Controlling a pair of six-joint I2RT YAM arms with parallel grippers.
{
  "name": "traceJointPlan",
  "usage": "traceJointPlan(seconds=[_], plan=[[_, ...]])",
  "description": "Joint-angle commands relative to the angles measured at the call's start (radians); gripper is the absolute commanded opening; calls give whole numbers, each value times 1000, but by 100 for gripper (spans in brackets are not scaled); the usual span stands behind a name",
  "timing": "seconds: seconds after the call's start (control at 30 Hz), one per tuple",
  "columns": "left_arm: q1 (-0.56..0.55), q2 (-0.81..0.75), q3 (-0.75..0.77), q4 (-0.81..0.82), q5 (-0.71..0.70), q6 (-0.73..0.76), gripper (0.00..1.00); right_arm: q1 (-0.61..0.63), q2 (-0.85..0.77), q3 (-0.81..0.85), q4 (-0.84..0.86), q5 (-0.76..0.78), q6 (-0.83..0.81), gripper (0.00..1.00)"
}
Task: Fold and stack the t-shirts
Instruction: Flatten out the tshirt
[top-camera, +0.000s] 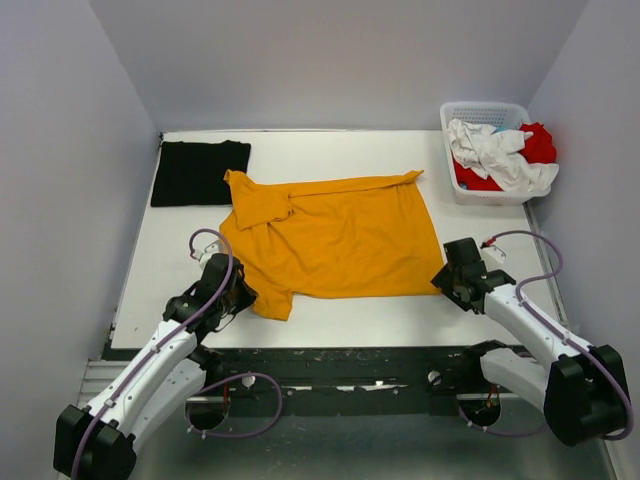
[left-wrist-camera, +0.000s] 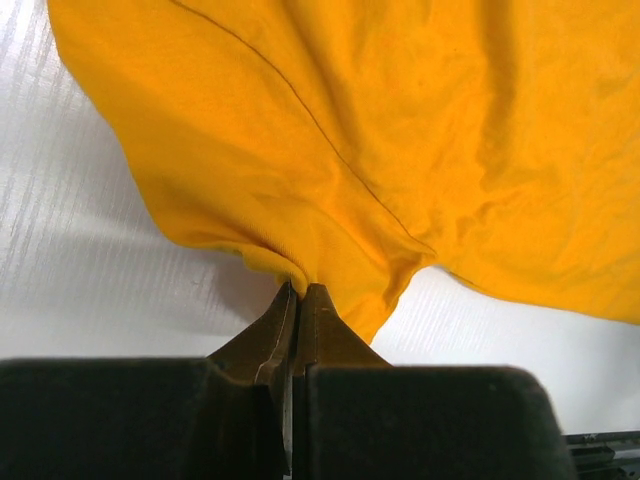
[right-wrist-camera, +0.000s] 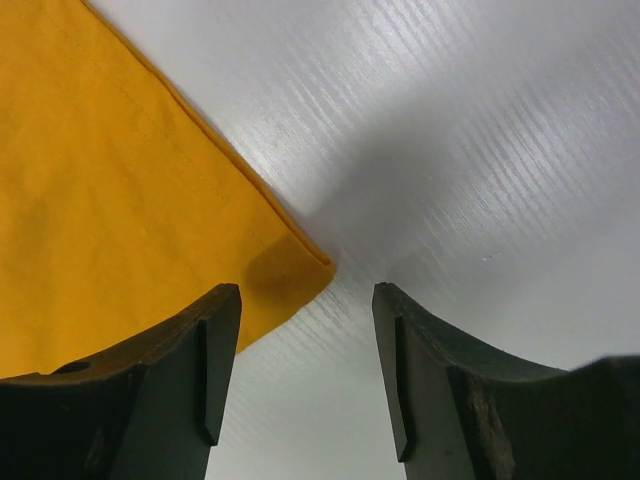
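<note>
The mustard t-shirt (top-camera: 335, 235) lies spread over the middle of the white table, collar to the left. My left gripper (top-camera: 240, 295) is shut on its near left edge; the left wrist view shows the cloth (left-wrist-camera: 330, 150) pinched between the closed tips (left-wrist-camera: 302, 292). My right gripper (top-camera: 443, 280) is open at the shirt's near right corner; in the right wrist view that corner (right-wrist-camera: 300, 270) lies just ahead of the gap between the fingers (right-wrist-camera: 305, 300). A folded black t-shirt (top-camera: 200, 172) lies at the far left. White and red shirts (top-camera: 500, 155) fill the basket.
A white lattice basket (top-camera: 452, 165) stands at the far right corner of the table (top-camera: 350, 315). Grey walls close in the left, right and back sides. The table's dark front edge runs between the two arm bases.
</note>
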Motion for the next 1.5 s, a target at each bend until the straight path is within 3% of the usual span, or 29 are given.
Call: traceJointPlan(seconds=[0.0,0.17,0.27,0.33,0.63,0.8,0.97,1.13,1.3,1.47], plan=[[-6,-13,-7,3,-35,8,0,-4,60,-18,91,-5,13,60],[-6,-27,-10,-4,-58,-8,0,-4,145,-24,143,-30,8,44],[-6,-34,-10,-5,-63,-16,0,-4,157,-28,173,-40,-2,15],[-5,-37,12,-19,-66,-24,0,-4,148,-19,190,-34,-15,1],[-5,-89,292,-123,-144,-8,0,-5,-12,229,231,-4,-77,1],[-5,-114,566,-211,-214,28,0,-5,-90,420,217,76,-114,1],[-6,-145,838,-190,-208,119,0,-4,-137,631,217,82,-200,1],[-6,-103,1112,-154,-95,254,0,-5,-180,810,199,58,-280,1],[-5,-20,1401,-206,135,327,0,-5,-232,979,120,16,-330,1],[-5,-10,1563,-242,283,354,0,-4,-287,1118,24,-37,-361,1]])
